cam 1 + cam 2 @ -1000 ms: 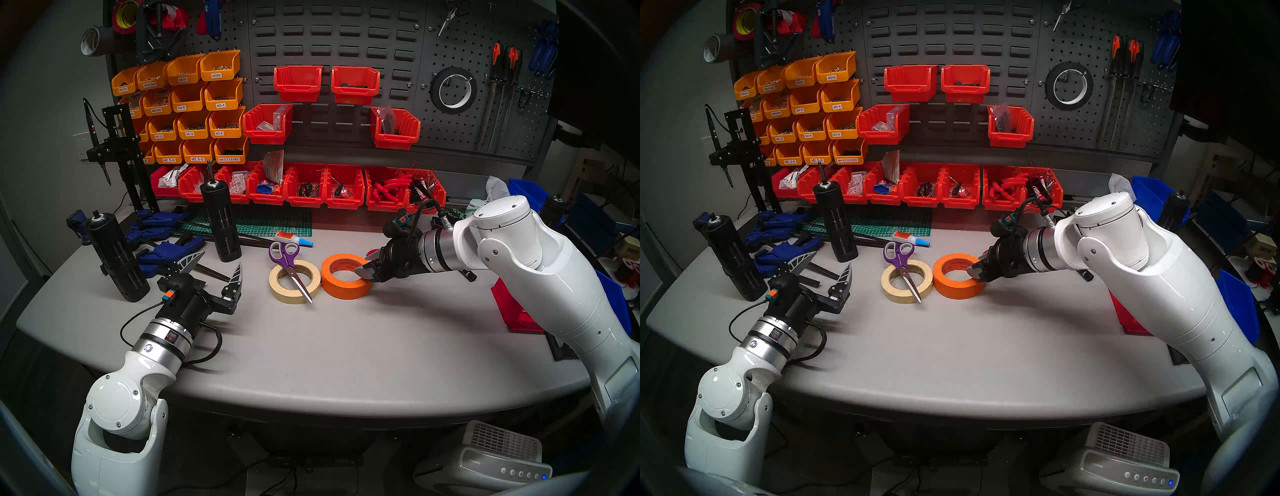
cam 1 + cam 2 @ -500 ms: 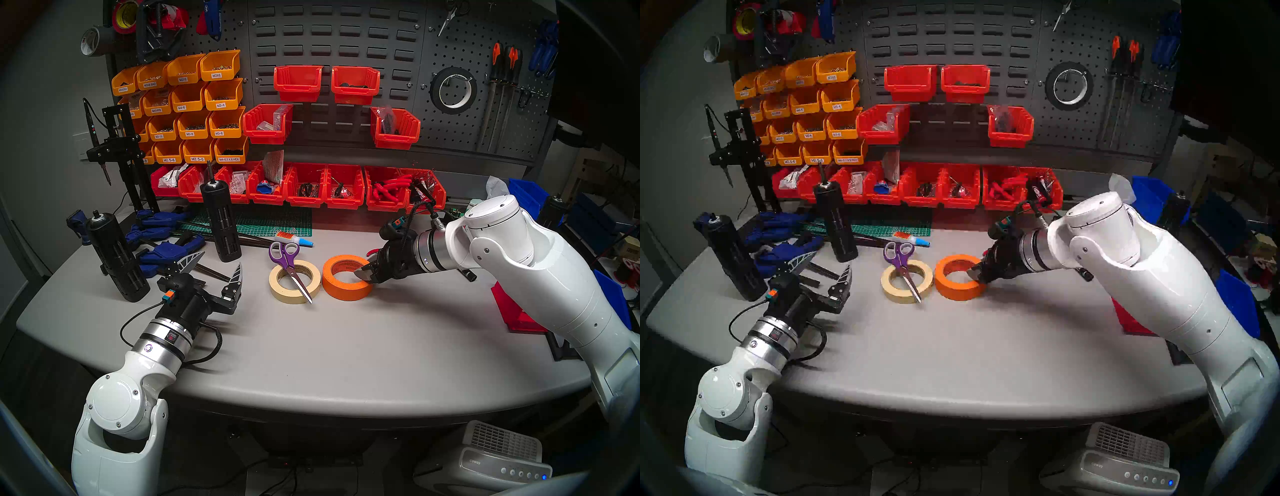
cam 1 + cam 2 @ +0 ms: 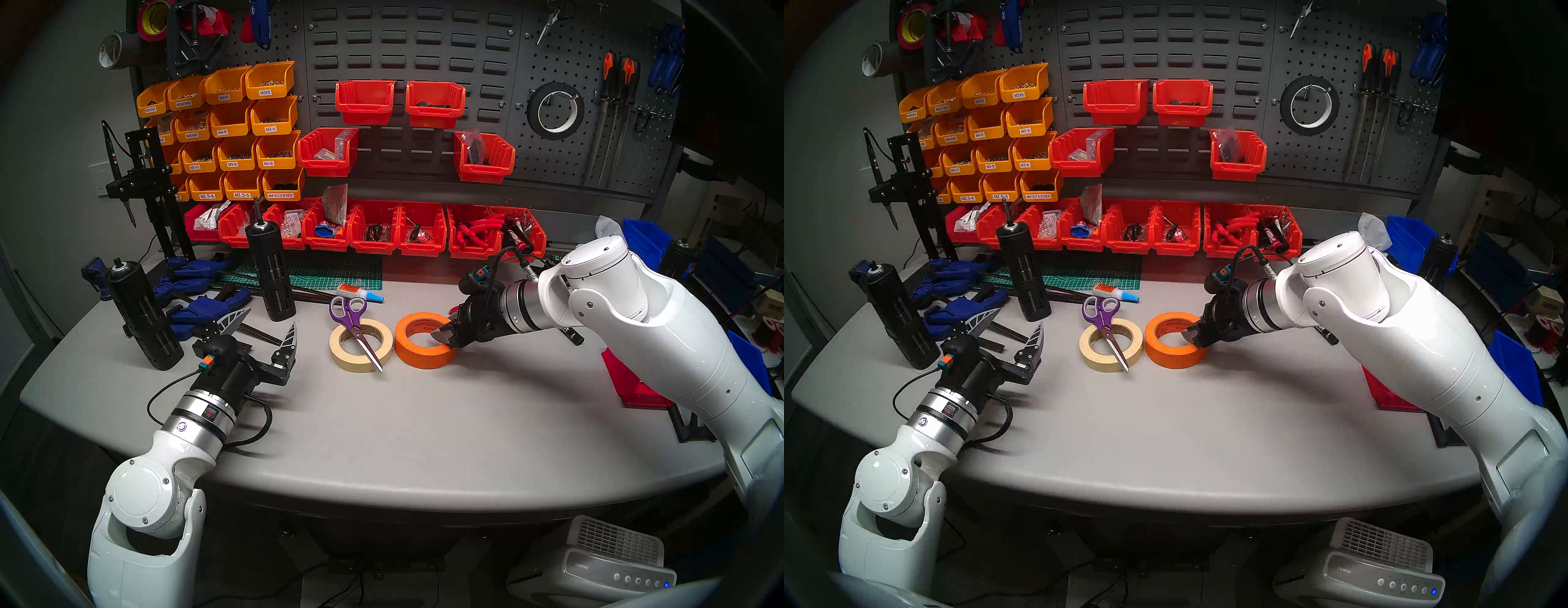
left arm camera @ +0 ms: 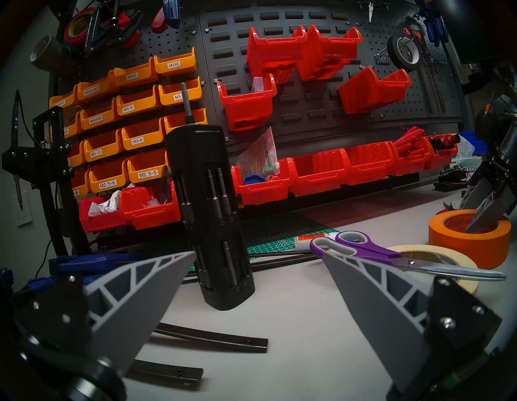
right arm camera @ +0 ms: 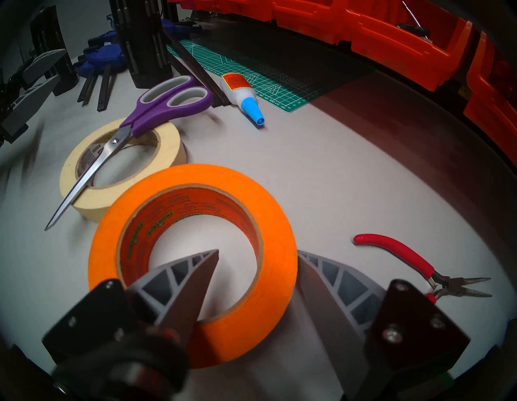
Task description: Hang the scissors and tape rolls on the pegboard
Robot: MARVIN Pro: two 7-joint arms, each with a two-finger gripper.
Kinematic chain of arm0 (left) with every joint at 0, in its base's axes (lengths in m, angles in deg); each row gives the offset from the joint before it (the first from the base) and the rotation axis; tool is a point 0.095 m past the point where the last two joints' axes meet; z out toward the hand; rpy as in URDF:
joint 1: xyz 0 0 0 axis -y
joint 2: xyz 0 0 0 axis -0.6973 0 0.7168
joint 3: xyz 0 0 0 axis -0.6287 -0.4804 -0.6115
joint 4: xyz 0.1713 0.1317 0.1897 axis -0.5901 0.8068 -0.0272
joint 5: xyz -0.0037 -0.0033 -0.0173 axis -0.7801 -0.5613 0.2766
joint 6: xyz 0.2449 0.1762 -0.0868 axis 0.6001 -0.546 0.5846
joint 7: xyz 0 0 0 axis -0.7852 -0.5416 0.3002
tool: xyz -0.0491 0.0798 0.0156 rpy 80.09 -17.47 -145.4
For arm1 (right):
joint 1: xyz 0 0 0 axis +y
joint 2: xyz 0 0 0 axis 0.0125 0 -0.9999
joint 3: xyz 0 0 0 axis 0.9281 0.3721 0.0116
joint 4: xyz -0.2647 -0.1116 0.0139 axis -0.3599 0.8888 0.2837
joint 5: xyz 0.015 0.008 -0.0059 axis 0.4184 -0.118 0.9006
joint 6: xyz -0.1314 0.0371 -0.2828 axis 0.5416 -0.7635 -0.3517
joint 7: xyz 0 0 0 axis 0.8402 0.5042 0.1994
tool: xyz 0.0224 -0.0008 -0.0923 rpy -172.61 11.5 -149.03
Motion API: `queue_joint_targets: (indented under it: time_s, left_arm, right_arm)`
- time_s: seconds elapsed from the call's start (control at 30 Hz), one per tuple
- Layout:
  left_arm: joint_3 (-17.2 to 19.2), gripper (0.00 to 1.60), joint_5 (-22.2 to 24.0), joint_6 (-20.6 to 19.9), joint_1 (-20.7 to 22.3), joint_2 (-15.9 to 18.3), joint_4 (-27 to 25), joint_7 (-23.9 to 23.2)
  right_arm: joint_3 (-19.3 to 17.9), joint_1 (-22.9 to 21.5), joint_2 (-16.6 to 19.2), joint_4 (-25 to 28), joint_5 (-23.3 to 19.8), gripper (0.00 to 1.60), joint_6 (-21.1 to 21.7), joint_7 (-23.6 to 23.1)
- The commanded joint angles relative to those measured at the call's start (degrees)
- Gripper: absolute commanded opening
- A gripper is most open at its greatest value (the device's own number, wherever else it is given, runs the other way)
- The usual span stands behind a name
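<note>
The right claw (image 5: 257,268) straddles the wall of the orange tape roll (image 5: 193,179) on the table (image 3: 382,424), one finger inside the core, jaws part-open, not yet pinching. Left of it, purple scissors (image 3: 354,329) lie across the beige masking tape roll (image 3: 339,354). The black tape roll (image 3: 555,111) hangs on the pegboard (image 3: 564,165). The left claw (image 3: 271,325) is wide open and empty. Yellow bins read "M3X6" (image 3: 265,92) and "M2.5-5" (image 3: 242,195).

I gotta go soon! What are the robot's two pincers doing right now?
Left pincer: open, holding nothing.
Right pincer: open, one finger inside the orange tape roll and one outside its wall, not yet squeezing it.
</note>
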Motion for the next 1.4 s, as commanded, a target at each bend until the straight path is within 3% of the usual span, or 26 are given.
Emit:
queue_joint_targets:
  time_s: [0.0,0.1,0.23,0.3,0.33,0.67,1.13,1.37]
  left_arm:
    - [-0.1,1.6,0.0,0.4,0.0,0.0,-0.8,0.0]
    - [-0.1,1.6,0.0,0.4,0.0,0.0,-0.8,0.0]
    - [-0.1,1.6,0.0,0.4,0.0,0.0,-0.8,0.0]
    - [-0.1,1.6,0.0,0.4,0.0,0.0,-0.8,0.0]
    - [-0.1,1.6,0.0,0.4,0.0,0.0,-0.8,0.0]
    - [-0.1,1.6,0.0,0.4,0.0,0.0,-0.8,0.0]
    - [-0.1,1.6,0.0,0.3,0.1,0.0,-0.7,-0.1]
    - [-0.1,1.6,0.0,0.3,0.1,0.0,-0.7,-0.1]
  right_arm:
    - [0.8,-5.2,-0.7,-0.6,-0.1,0.77,-0.1,0.0]
    - [1.7,-6.2,-1.1,-0.9,-0.5,0.45,-0.1,0.1]
    - [3.0,-7.5,-1.0,-1.1,-1.0,0.45,-0.1,-0.1]
    - [3.7,-8.1,-0.8,-1.2,-1.3,0.23,-0.1,-0.1]
    - [3.9,-8.2,-0.8,-1.2,-1.4,0.0,-0.1,0.0]
    - [5.3,-9.6,2.0,-0.1,-3.0,0.0,-0.1,-1.4]
    - [0.5,-9.0,11.1,3.3,-7.5,0.0,-0.1,-7.1]
    - [-4.1,-8.2,14.9,4.9,-10.9,0.0,-3.3,-8.2]
